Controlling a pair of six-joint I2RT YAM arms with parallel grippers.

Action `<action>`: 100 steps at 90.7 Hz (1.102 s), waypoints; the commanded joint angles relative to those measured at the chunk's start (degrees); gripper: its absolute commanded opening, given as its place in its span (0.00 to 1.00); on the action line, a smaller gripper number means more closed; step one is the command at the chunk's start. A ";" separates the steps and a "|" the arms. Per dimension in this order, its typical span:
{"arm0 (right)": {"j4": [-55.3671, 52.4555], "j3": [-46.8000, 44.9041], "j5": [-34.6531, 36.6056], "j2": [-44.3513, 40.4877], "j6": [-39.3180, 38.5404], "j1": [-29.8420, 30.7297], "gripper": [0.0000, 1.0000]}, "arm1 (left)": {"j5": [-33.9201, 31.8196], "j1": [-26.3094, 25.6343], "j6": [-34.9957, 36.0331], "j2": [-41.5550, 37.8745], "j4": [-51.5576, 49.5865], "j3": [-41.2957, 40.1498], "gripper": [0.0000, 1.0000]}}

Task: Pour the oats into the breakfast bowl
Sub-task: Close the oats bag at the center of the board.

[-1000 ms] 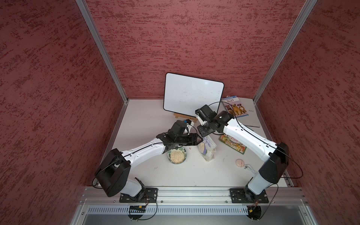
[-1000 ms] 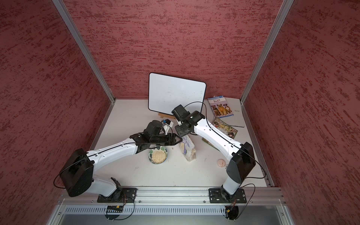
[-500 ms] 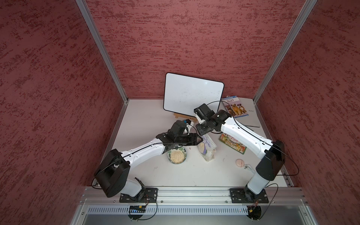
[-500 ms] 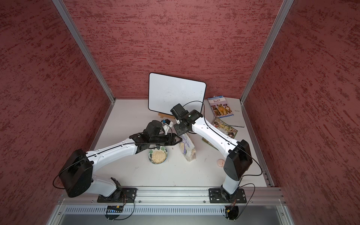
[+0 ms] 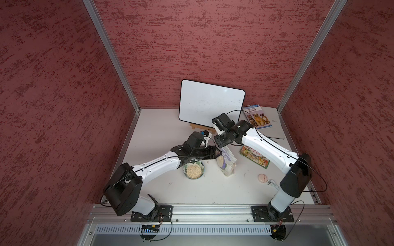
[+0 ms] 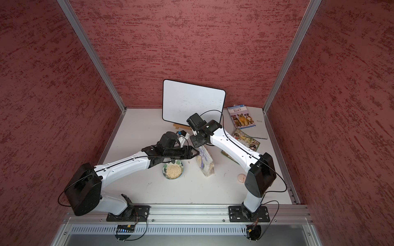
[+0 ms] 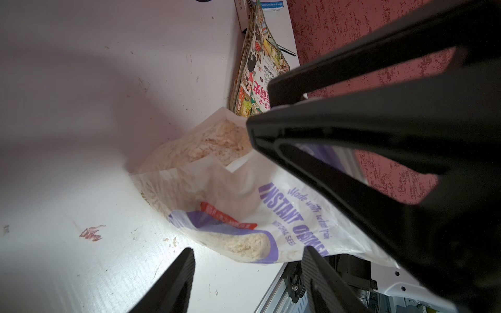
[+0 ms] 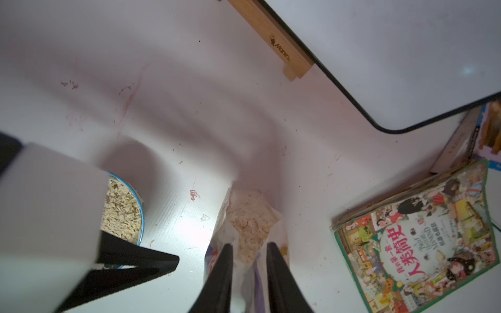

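**Oats bag upright by the bowl, right claw slightly parted at its mouth**

The oats [image 5: 227, 163] stand in their bag on the table [image 5: 191, 191]. The bag's long axis is near vertical and its open mouth points up. It sits right of the breakfast bowl [image 5: 202, 168], apart from it, and the bowl already holds flakes.

Your right claw [image 8: 250, 245] sits at the bag's mouth with a narrow gap between its jaws, pinching nothing you can see. Your left claw [image 5: 218, 153] gapes wide and empty, its tips just beside the bag's top.

Both wrist views look into the mouth. The left wrist view shows the label [image 7: 284, 214] lettering best.
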 commanded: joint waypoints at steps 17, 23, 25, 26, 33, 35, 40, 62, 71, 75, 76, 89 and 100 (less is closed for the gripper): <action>0.07 -2.43 -0.83 -5.67 1.78 -0.74 0.25 | -0.24 -0.32 -0.08 -1.19 -0.41 -0.62 0.66; -0.03 -3.44 -0.71 -6.24 2.10 -0.74 0.22 | -0.23 -0.37 -0.09 -1.13 -0.46 -0.53 0.66; -0.04 -3.87 -0.70 -6.41 2.19 -0.74 0.22 | -0.23 -0.37 -0.11 -1.13 -0.43 -0.53 0.66; -0.04 -4.01 -0.70 -6.50 2.22 -0.74 0.22 | -0.23 -0.37 -0.13 -1.13 -0.42 -0.53 0.66; 0.13 -5.00 -0.79 -6.92 2.47 -0.74 0.22 | -0.23 -0.37 -0.08 -1.13 -0.44 -0.50 0.66; 0.14 -5.16 -0.79 -6.91 2.46 -0.74 0.22 | -0.23 -0.34 -0.13 -1.13 -0.42 -0.45 0.66; -0.07 -5.44 -0.64 -7.00 2.47 -0.74 0.22 | -0.23 -0.36 -0.13 -1.15 -0.43 -0.46 0.66; -0.39 -5.73 -0.65 -6.96 2.37 -0.74 0.00 | -0.23 -0.37 -0.14 -1.13 -0.50 -0.35 0.65; 0.01 -6.26 -0.20 -7.47 2.43 -0.61 0.00 | -0.23 -0.32 -0.14 -1.13 -0.50 -0.35 0.65; 0.56 -6.81 -0.13 -8.17 2.40 -0.49 0.00 | -0.23 -0.36 -0.09 -1.13 -0.50 -0.35 0.65; 0.79 -6.93 -0.20 -8.35 2.37 -0.48 0.00 | -0.23 -0.41 -0.12 -1.13 -0.50 -0.35 0.65; -1.22 -6.16 -1.34 -8.47 2.84 -0.48 0.02 | -0.26 -0.32 -0.12 -1.00 -0.50 -0.21 0.65; -1.47 -8.25 -1.17 -10.27 3.75 -0.39 0.23 | -0.15 -0.37 -0.03 -0.87 -0.41 -0.01 0.65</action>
